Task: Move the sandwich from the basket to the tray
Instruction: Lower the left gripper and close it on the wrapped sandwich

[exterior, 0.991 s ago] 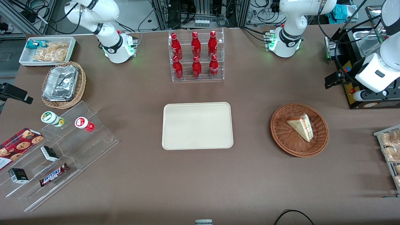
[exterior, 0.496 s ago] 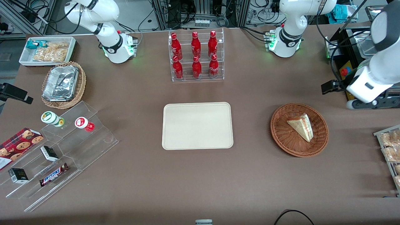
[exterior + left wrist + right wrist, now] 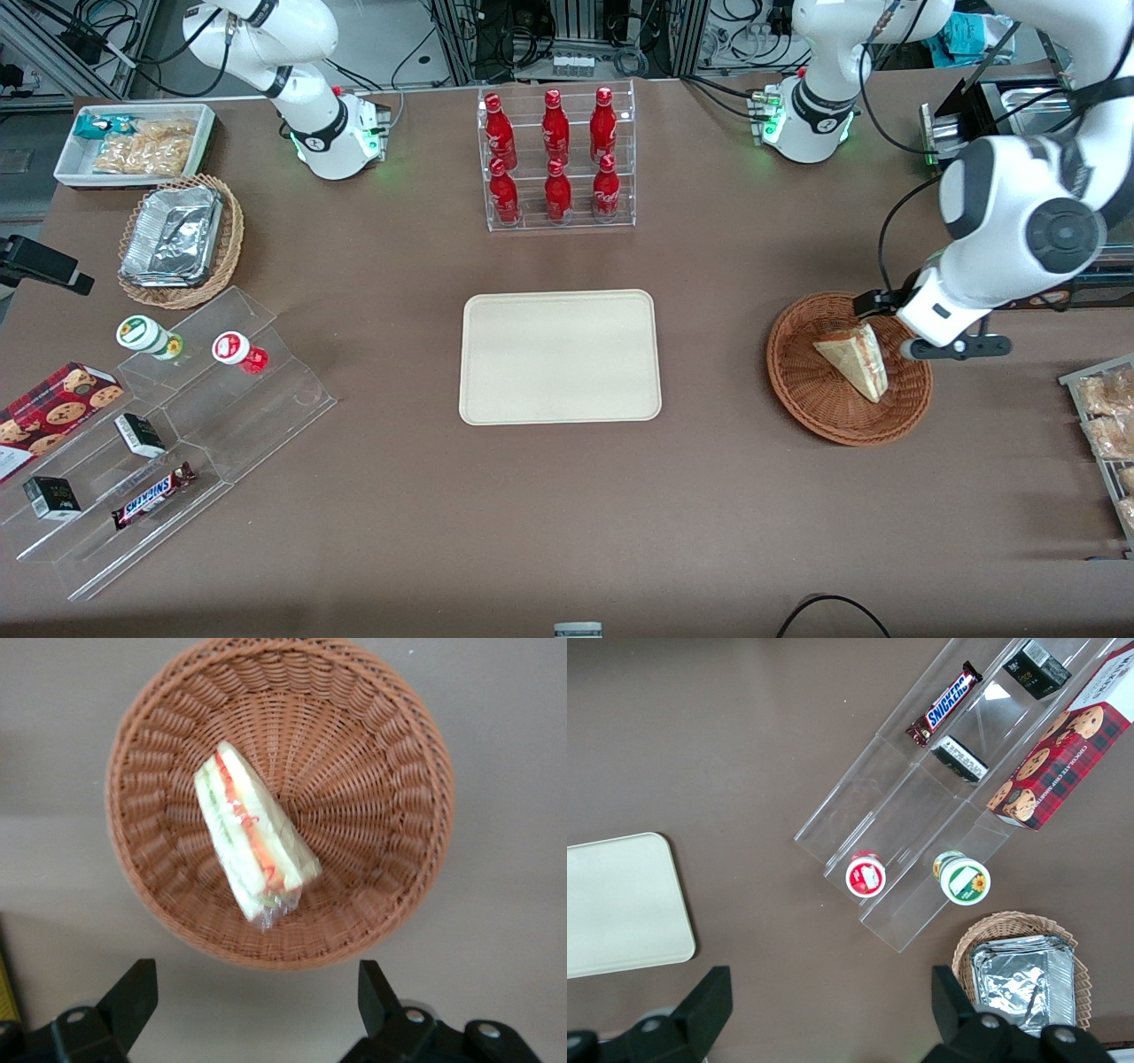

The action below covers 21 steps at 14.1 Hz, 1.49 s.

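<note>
Sandwich (image 3: 252, 846) lay in the basket (image 3: 390, 771), a wrapped wedge on its side with red, orange and green filling along one edge. The end effector (image 3: 257, 992) hung above the basket's rim on the side toward the working arm's end of the surface, fingers (image 3: 133, 992) spread wide and holding nothing. In the wrist view the sandwich sat clear of the fingertips, not yet between them, so the coming move seemingly called for a short shift over the basket's middle before descending. The wedge's long axis ran slantwise to the line joining the two fingers, neither along it nor square to it, so a small wrist turn would probably help the fingers close across the narrow width.

In the front view the sandwich (image 3: 854, 359) pointed its tip toward the tray (image 3: 560, 356), which stood well apart from the basket (image 3: 824, 412), toward the parked arm's end, and was bare.

Readable writing was scarce: a chocolate bar (image 3: 152, 495) on the clear stepped stand read "SNICKERS". The red bottles (image 3: 555, 155) in the clear rack carried white script too small to make out.
</note>
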Motion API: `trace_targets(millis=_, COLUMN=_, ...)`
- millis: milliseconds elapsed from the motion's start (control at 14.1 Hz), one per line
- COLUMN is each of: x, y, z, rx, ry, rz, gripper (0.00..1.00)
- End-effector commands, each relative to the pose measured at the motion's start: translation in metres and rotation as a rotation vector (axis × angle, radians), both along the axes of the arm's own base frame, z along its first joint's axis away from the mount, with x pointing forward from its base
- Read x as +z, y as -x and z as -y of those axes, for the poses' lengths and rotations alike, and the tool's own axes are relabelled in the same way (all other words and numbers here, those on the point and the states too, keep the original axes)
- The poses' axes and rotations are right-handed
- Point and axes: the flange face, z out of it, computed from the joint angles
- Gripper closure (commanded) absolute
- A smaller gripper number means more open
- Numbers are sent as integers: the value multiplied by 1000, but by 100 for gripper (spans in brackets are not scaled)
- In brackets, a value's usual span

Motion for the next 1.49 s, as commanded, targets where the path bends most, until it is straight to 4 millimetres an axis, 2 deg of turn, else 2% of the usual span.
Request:
trace_targets(millis=0, x=-24, y=20, z=-5, rx=57, ry=-1, rz=68, gripper=0)
trace_targets(millis=71, x=-35, y=19, z=-14, rx=149, ry=-9, rz=74, gripper=0)
trace_targets(millis=496, x=-63, y=9, z=-11, rx=725, ry=-46, rz=135, gripper=0)
trace_targets(millis=991, x=-104, y=11, z=-9, rx=832, ry=-47, rz=141, gripper=0)
trace_targets(millis=1062, x=-107, y=13, z=-7, rx=856, ry=-52, rz=134, gripper=8)
trace_targets(millis=1133, x=-108, y=13, z=-7, rx=876, ry=-57, rz=130, gripper=25)
trace_targets(millis=1204, x=-109, y=13, z=-7, rx=886, ry=-61, rz=125, gripper=47)
trace_targets(millis=1345, x=-109, y=13, z=-6, rx=931, ry=-68, rz=122, gripper=81)
trace_targets(millis=1416, x=-107, y=12, z=-6, rx=928, ry=-67, rz=123, gripper=87)
